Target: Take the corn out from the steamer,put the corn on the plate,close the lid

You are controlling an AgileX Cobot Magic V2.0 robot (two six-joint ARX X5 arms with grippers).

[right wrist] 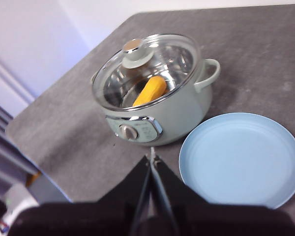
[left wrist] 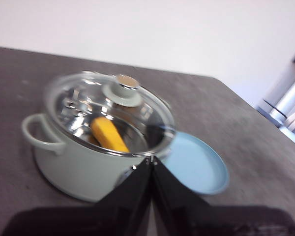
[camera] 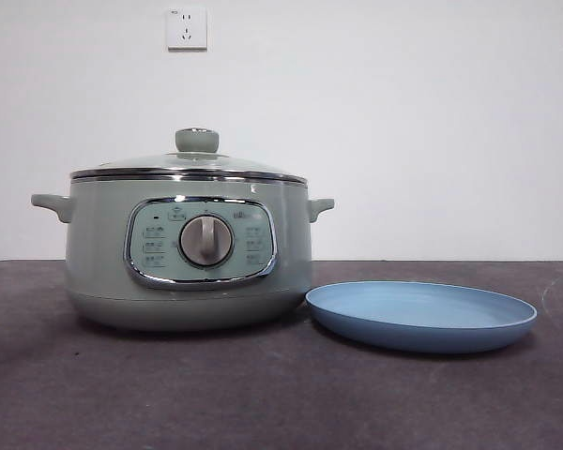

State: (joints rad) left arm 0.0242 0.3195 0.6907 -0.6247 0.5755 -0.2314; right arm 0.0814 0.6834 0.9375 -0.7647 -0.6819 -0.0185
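The sage-green steamer stands on the dark table left of centre, with the glass lid on it. Through the lid the yellow-orange corn lies inside the pot; it also shows in the right wrist view. The empty light-blue plate sits right beside the steamer. My left gripper is shut and empty, held above and off to one side of the steamer. My right gripper is shut and empty, above the table in front of the steamer and plate. Neither gripper shows in the front view.
A white wall with a socket stands behind the table. The table's edge drops off near the steamer's side in the right wrist view. Dark tabletop lies in front of the steamer and plate.
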